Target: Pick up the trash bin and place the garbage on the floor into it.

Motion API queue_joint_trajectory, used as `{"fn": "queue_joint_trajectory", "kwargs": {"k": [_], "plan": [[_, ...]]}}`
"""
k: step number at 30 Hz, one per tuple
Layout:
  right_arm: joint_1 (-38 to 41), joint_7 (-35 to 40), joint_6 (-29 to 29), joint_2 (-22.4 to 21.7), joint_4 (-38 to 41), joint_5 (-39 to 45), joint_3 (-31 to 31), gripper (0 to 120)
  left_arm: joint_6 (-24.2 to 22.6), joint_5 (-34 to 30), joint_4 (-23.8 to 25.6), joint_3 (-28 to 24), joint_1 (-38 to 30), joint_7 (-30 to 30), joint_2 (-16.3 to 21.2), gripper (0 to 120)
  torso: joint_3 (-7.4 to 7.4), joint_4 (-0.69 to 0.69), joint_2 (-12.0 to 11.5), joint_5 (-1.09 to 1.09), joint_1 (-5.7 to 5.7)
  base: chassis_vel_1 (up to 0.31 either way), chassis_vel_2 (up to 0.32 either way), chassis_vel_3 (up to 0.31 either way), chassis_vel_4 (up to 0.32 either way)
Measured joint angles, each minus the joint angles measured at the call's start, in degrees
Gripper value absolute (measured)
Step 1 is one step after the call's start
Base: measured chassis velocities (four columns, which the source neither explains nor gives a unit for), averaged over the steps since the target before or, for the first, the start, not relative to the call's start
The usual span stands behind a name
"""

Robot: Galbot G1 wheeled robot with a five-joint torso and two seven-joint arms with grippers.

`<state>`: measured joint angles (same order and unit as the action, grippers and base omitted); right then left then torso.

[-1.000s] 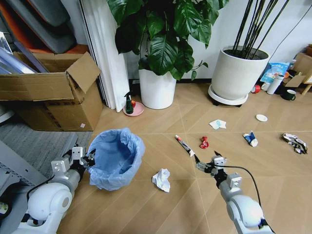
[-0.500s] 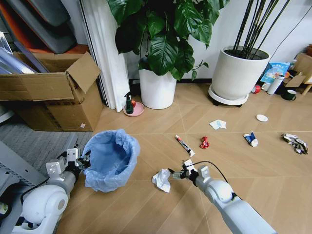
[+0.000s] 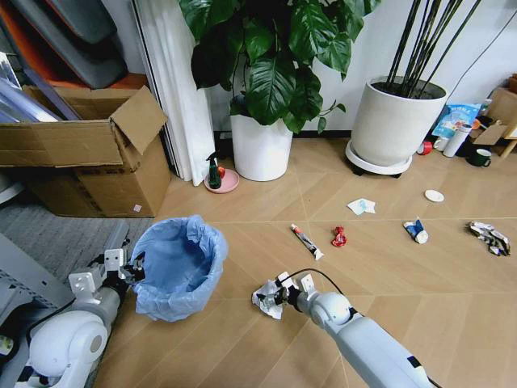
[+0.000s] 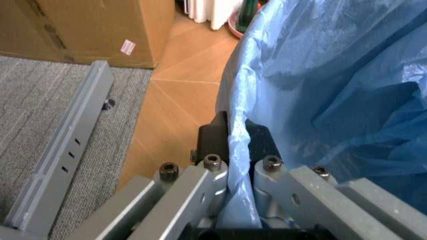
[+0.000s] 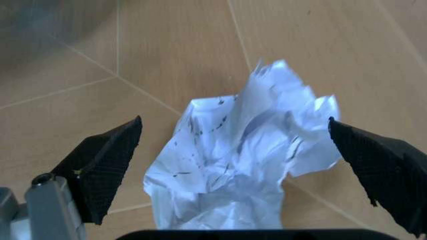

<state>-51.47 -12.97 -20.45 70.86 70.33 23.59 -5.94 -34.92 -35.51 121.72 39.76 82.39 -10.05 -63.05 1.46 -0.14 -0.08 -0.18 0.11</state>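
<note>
Right gripper (image 3: 275, 297) straddles the crumpled paper (image 3: 265, 295) with fingers spread, ready to pinch, while the left gripper (image 3: 129, 271) clamps the trash bin (image 3: 174, 267) rim at nine o'clock, away from the paper.

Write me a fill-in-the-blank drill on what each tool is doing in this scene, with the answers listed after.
1. The left tool is shut on the rim of the ____ bag lining the trash bin.
2. The right tool stands ____, one finger on each side of a crumpled white paper.
3. That paper lies on the wooden ____.
4. Behind the bin stands a brown ____ box.

Missing words: blue; open; floor; cardboard
</note>
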Motion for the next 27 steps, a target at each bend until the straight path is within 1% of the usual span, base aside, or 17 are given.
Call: {"fn": "queue_joint_trajectory", "kwargs": {"k": [2, 3, 5, 6, 9, 10, 11, 13, 14, 17, 19, 20, 22, 23, 25, 26, 27], "plan": [[-0.2, 1.1, 0.0, 0.9, -0.8, 0.0, 0.0, 94, 0.0, -0.2, 0.0, 0.0, 0.0, 0.0, 0.1, 0, 0.00, 0.00, 0.0, -0.01, 0.00, 0.000, 0.000, 0.000, 0.000], [-0.2, 1.1, 0.0, 0.9, -0.8, 0.0, 0.0, 94, 0.0, -0.2, 0.0, 0.0, 0.0, 0.0, 0.1, 0, 0.00, 0.00, 0.0, -0.01, 0.00, 0.000, 0.000, 0.000, 0.000], [-0.2, 1.7, 0.1, 1.9, -1.8, 0.0, -0.1, 86, -0.1, -0.3, 0.2, 0.0, 0.1, 0.0, 0.1, 0, 0.00, 0.01, 0.0, 0.00, 0.00, 0.000, 0.000, 0.000, 0.000], [-0.2, 1.7, 0.1, 1.9, -1.8, 0.0, -0.1, 86, -0.1, -0.3, 0.2, 0.0, 0.1, 0.0, 0.1, 0, 0.00, 0.01, 0.0, 0.00, 0.00, 0.000, 0.000, 0.000, 0.000], [-0.1, 2.3, 0.8, 2.9, -3.2, -0.2, -0.1, 72, -0.1, -0.5, 0.6, 0.0, 0.3, 0.0, 0.2, 0, 0.00, 0.01, 0.0, 0.01, 0.00, 0.000, 0.000, 0.000, 0.000], [-0.1, 2.3, 0.8, 2.9, -3.2, -0.2, -0.1, 72, -0.1, -0.5, 0.6, 0.0, 0.3, 0.0, 0.2, 0, 0.00, 0.01, 0.0, 0.01, 0.00, 0.000, 0.000, 0.000, 0.000], [0.0, 2.6, 1.0, 3.0, -3.4, -0.3, 0.0, 64, -0.1, -0.5, 0.7, 0.0, 0.3, 0.1, 0.2, 0, 0.00, 0.01, 0.0, -0.01, 0.00, 0.000, 0.000, 0.000, 0.000], [-0.1, 2.8, 1.3, 3.0, -3.4, -0.3, 0.1, 55, -0.1, -0.5, 0.7, 0.0, 0.3, 0.1, 0.2, 0, 0.00, 0.01, 0.0, 0.00, 0.00, 0.000, 0.000, 0.000, 0.000], [-0.1, 2.8, 1.3, 3.0, -3.4, -0.3, 0.1, 55, -0.1, -0.5, 0.7, 0.0, 0.3, 0.1, 0.2, 0, 0.00, 0.01, 0.0, 0.00, 0.00, 0.000, 0.000, 0.000, 0.000], [-0.3, 3.2, 1.7, 3.1, -3.8, -0.5, 0.3, 41, -0.1, -0.5, 0.7, 0.0, 0.3, 0.1, 0.1, 0, 0.00, 0.00, 0.0, 0.00, 0.00, 0.000, 0.000, 0.000, 0.000], [-0.4, 3.3, 1.8, 3.2, -3.9, -0.6, 0.4, 37, -0.1, -0.5, 0.7, 0.0, 0.3, 0.1, 0.1, 0, 0.00, 0.00, 0.0, 0.00, 0.00, 0.000, 0.000, 0.000, 0.000], [-0.4, 3.6, 1.9, 3.5, -4.1, -0.6, 0.6, 31, -0.1, -0.6, 0.7, 0.0, 0.3, 0.1, 0.1, 0, 0.00, 0.01, 0.0, 0.00, 0.00, 0.000, 0.000, 0.000, 0.000], [-0.4, 3.9, 2.0, 3.8, -4.5, -0.6, 0.8, 22, -0.1, -0.7, 0.8, 0.0, 0.3, 0.1, 0.1, 0, 0.00, 0.01, 0.0, 0.00, 0.00, 0.000, 0.000, 0.000, 0.000], [-0.4, 3.9, 2.0, 3.8, -4.5, -0.6, 0.8, 22, -0.1, -0.7, 0.8, 0.0, 0.3, 0.1, 0.1, 0, 0.00, 0.01, 0.0, 0.00, 0.00, 0.000, 0.000, 0.000, 0.000], [-0.3, 4.1, 2.1, 4.1, -5.0, -0.6, 1.3, 13, -0.1, -0.9, 0.8, 0.0, 0.3, 0.1, 0.2, 0, 0.00, 0.01, 0.0, 0.00, 0.00, 0.000, 0.000, 0.000, 0.000], [-0.3, 4.1, 2.1, 4.1, -5.0, -0.6, 1.3, 13, -0.1, -0.9, 0.8, 0.0, 0.3, 0.1, 0.2, 0, 0.00, 0.01, 0.0, 0.00, 0.00, 0.000, 0.000, 0.000, 0.000], [-0.4, 4.2, 2.2, 4.3, -5.2, -0.6, 1.8, 5, -0.2, -1.0, 0.8, 0.0, 0.3, 0.1, 0.2, 0, 0.00, 0.01, 0.0, 0.00, 0.00, 0.000, 0.000, 0.000, 0.000]]}}
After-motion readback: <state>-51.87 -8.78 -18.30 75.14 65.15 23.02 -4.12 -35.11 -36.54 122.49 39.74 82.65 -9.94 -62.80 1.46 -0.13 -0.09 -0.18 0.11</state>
